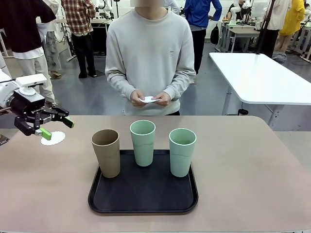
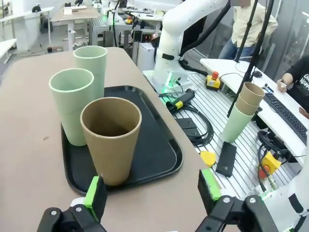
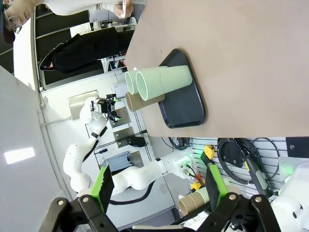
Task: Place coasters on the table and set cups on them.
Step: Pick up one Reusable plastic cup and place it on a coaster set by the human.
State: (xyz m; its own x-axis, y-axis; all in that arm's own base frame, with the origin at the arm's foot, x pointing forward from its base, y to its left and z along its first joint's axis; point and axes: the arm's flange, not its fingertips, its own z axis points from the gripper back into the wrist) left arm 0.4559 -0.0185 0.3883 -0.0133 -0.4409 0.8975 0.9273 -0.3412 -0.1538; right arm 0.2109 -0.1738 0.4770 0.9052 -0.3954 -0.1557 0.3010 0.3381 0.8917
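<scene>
We saw one coaster [image 1: 53,138] laid near desk [image 1: 243,160] left edge; hands [image 1: 150,98] held more, we judged. Cups [image 1: 143,142] on tray [image 1: 143,194], none placed. Left tool [image 1: 57,128], right tool [image 3: 159,183] spread, empty.

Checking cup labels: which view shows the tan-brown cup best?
The left wrist view: the tan-brown cup is closest, with its open mouth and inside visible, on the black tray. The front view shows it whole too, but smaller. The right wrist view shows it sideways, far off, partly hidden by the mint cups.
</scene>
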